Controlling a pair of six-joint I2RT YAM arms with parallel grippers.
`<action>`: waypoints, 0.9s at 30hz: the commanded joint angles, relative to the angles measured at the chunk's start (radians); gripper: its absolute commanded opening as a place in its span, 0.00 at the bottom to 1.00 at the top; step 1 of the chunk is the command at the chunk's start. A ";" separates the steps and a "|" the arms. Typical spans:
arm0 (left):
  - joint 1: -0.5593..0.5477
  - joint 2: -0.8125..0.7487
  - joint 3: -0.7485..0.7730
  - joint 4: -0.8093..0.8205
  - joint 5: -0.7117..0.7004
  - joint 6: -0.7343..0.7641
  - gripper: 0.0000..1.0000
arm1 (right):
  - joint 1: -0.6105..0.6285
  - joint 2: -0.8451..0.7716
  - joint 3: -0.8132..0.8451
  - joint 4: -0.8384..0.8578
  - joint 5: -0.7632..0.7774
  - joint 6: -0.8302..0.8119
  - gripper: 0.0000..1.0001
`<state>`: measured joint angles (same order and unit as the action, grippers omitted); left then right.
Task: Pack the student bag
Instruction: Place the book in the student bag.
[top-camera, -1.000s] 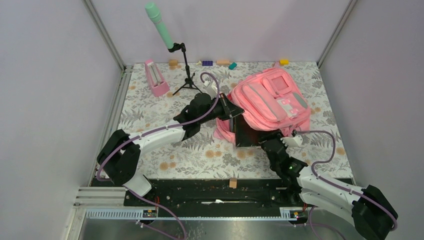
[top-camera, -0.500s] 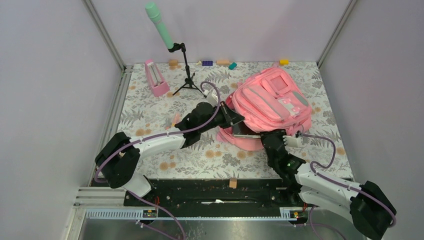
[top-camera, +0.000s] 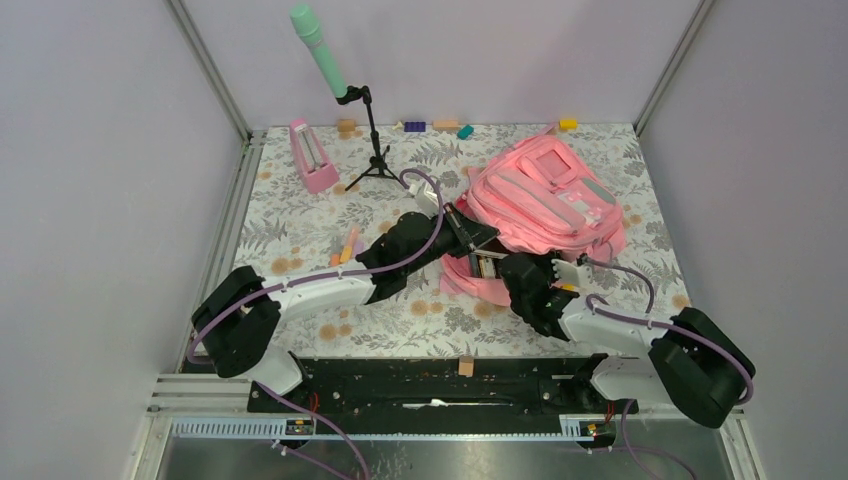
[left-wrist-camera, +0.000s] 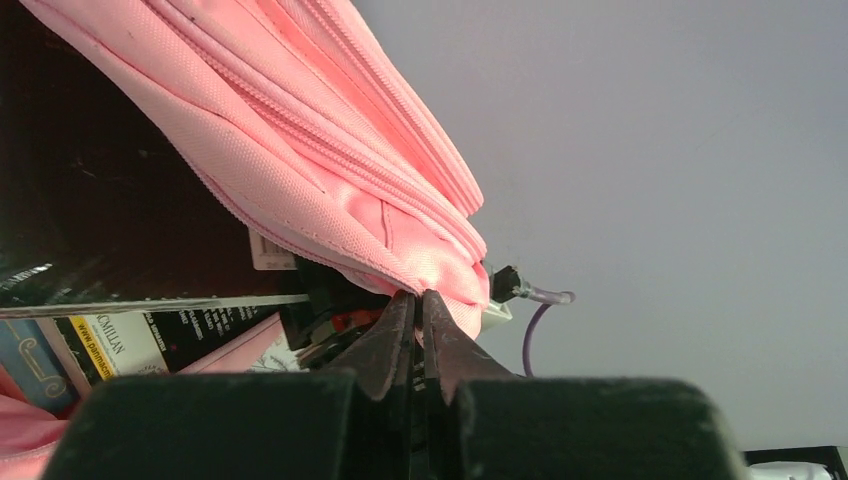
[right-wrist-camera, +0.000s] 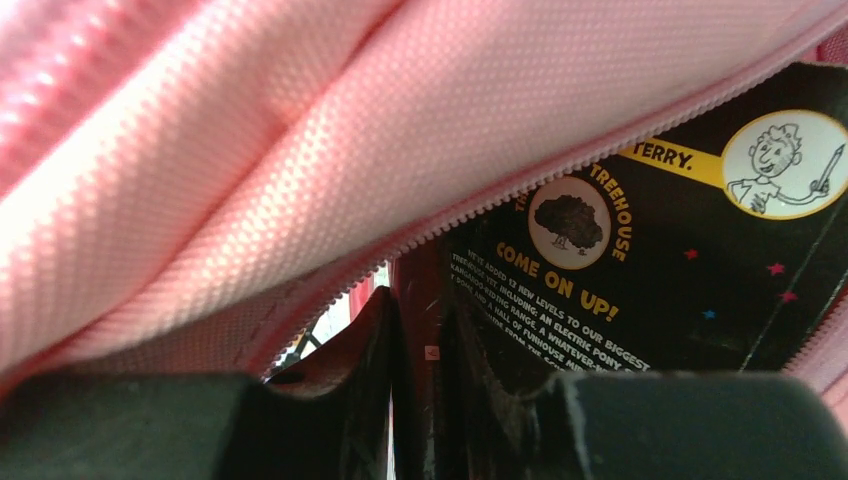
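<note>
My right claw (right-wrist-camera: 415, 310) is closed on the edge of a black-covered book (right-wrist-camera: 640, 300). The book sits in the mouth of the student bag (top-camera: 545, 195), under its zippered pink flap. Just beside it, my left claw (left-wrist-camera: 420, 300) is pinched tight on the rim of that flap, with the fabric raised above the book. The bag lies on the flowered tabletop (top-camera: 300, 210), right of centre, its front pockets and grey strip facing up and its open mouth toward my bases. A few small coloured pieces (top-camera: 348, 245) lie beside my left arm. Farther back stand a pink metronome (top-camera: 312, 156) and a green microphone (top-camera: 318, 50) on a black tripod. Small blocks (top-camera: 445, 124) line the far wall.
</note>
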<state>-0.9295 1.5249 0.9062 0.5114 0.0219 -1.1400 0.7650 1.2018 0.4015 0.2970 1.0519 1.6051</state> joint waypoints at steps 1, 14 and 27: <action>-0.050 -0.059 0.017 0.136 0.070 -0.042 0.00 | -0.009 0.073 0.007 -0.184 0.042 -0.062 0.22; -0.011 0.007 0.003 0.141 0.039 -0.050 0.00 | -0.008 -0.087 -0.088 -0.197 -0.138 -0.293 0.87; 0.038 0.049 0.014 0.129 0.041 -0.039 0.00 | -0.008 -0.411 -0.202 -0.280 -0.327 -0.524 0.92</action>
<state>-0.9054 1.5711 0.9062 0.5781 0.0296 -1.1831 0.7593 0.8936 0.2588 0.1310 0.8177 1.2133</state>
